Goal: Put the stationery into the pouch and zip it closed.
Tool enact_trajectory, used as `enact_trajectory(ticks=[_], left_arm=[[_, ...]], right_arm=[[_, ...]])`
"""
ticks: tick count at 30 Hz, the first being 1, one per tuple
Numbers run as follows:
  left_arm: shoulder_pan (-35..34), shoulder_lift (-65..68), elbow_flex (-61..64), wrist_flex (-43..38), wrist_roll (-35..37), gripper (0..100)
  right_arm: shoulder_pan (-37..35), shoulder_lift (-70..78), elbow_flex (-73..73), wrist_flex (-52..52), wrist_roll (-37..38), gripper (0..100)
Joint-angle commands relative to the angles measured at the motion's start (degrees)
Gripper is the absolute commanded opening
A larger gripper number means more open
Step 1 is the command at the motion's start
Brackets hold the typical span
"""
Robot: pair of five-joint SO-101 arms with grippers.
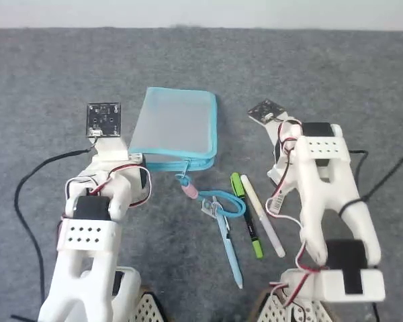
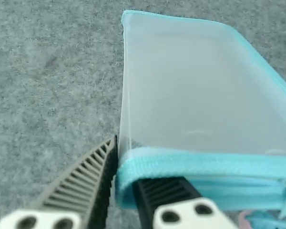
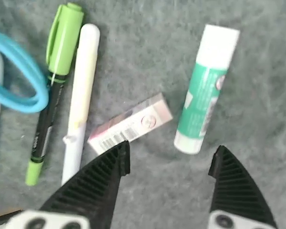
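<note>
The translucent pouch point(image 1: 178, 127) with light blue trim lies flat at mid table, its zipper edge point(image 2: 195, 164) facing the arms. My left gripper point(image 2: 124, 167) is shut on the pouch's near left corner point(image 1: 140, 166), one finger outside and the other under the zipper band. My right gripper point(image 3: 172, 149) stands open just above a boxed eraser point(image 3: 131, 124) and a green-and-white glue stick point(image 3: 205, 90). Beside them lie a white pen point(image 3: 81, 100) and a green marker point(image 3: 52, 86). A blue pen point(image 1: 230, 249) lies near the front.
A blue loop strap point(image 1: 223, 201) and a pink zipper pull point(image 1: 188, 190) trail from the pouch toward the pens. The right arm point(image 1: 319, 181) hangs over the eraser and glue stick. Grey carpet covers the table, with open room at the far side.
</note>
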Motion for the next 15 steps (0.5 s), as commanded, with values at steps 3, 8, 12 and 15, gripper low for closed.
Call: enact_trajectory(ticks=[3,8,12,15], left_arm=[[-0.4,-2.0,-0.6,0.2,-1.1,1],[-0.4,-2.0,-0.5,0.2,-1.1,1],[-0.4,-2.0,-0.5,0.2,-1.1,1],[-0.4,-2.0,-0.5,0.2,-1.0,1]], right_arm=[[0.9,4.8,-1.9,-5.2,1.4,25.8],[2.9,8.0,-2.0,-6.4,4.6,25.7],[5.3,9.8,-2.2,-7.5,5.5,25.7],[6.2,11.3,-2.2,-9.1,6.2,25.6]])
